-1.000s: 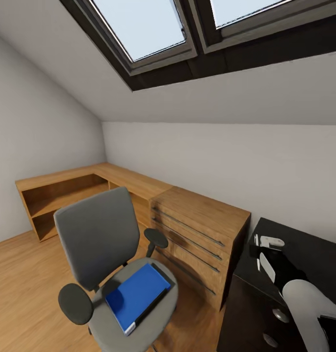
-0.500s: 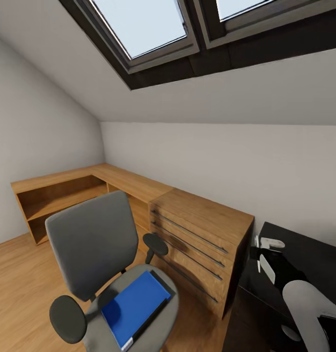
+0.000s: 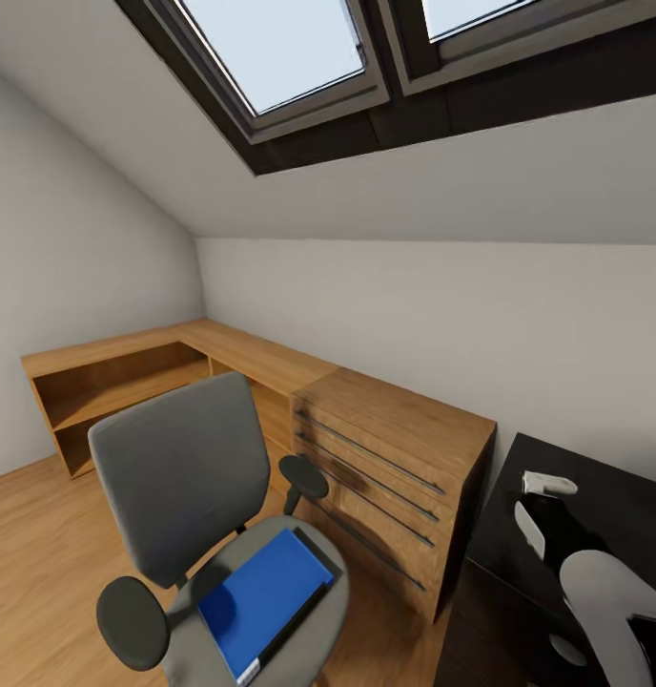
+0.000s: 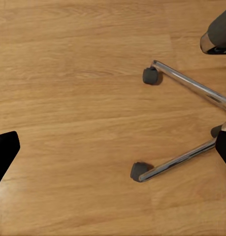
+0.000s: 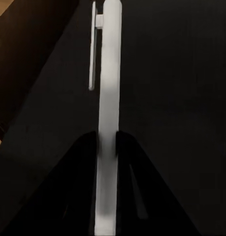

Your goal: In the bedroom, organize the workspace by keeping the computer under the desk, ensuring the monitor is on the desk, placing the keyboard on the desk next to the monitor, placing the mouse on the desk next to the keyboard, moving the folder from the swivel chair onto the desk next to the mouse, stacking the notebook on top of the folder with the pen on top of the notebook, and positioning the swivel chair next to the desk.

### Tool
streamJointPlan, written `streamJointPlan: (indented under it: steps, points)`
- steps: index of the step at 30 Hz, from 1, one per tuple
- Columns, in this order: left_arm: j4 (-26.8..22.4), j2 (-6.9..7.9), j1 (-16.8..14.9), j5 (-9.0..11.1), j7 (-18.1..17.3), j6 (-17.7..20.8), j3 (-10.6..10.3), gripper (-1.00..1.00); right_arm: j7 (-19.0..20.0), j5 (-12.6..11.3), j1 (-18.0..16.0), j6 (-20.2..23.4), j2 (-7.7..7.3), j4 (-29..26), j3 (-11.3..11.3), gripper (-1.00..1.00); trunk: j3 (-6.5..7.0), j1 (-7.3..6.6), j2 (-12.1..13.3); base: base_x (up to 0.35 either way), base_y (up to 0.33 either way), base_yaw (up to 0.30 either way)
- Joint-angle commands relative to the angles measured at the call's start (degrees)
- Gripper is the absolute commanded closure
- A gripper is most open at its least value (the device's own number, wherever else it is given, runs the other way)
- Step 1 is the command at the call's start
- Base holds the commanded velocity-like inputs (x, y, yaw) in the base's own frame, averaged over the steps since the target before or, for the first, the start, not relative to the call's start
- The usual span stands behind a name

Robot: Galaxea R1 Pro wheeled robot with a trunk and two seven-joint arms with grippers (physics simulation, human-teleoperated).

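The chair [image 3: 209,515] stands on open wood floor [image 4: 73,98], with the folder [image 3: 261,587] flat on its seat and a wood cabinet [image 3: 395,468] just beyond. The right gripper [image 5: 107,147] pinches the pen [image 5: 108,98] between its fingers above the black desk [image 3: 595,496], near the desk's corner. In the left wrist view the left gripper's fingertips [image 4: 4,152] are spread wide over bare floor beside the chair's chrome legs. The desk is cut off at the picture's edge.

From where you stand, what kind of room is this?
Probably an attic room used as a home office. Skylights sit in a sloped ceiling, a chair with a blue folder on its seat stands on the wood floor, and a black desk stands beside a low wooden cabinet.
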Motion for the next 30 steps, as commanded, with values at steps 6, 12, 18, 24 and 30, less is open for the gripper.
streamJointPlan:
  steps: [6,12,18,24,30]
  points:
    - [0.01,0.03,-0.04,0.64,0.06,-0.21,-0.17,-1.00,0.47,-0.35,-0.03,0.07,-0.14,3.10,-0.14,1.00,-0.96,1.10,-2.04,0.000,0.000,0.000]
    - [-0.01,0.03,-0.05,0.64,0.08,-0.22,-0.17,-1.00,0.56,-0.33,-0.03,0.00,-0.16,3.46,-0.14,1.00,-2.04,2.41,-4.45,0.000,0.000,0.000]
    - [-0.04,0.03,-0.05,0.64,0.10,-0.22,-0.17,-1.00,0.54,-0.32,-0.03,-0.08,-0.16,3.49,-0.14,-1.00,-2.40,2.85,-5.25,0.000,0.000,0.000]
    - [-0.03,0.03,-0.05,0.59,0.10,-0.22,-0.17,-1.00,0.54,-0.32,-0.03,-0.14,-0.17,3.43,-0.14,-1.00,-2.40,2.85,-5.25,0.000,0.000,0.000]
    - [0.02,0.01,-0.05,0.55,0.16,-0.22,-0.24,-1.00,0.54,-0.36,-0.03,-0.32,-0.17,3.12,-0.14,-1.00,-2.40,2.85,-5.25,0.000,0.000,0.000]
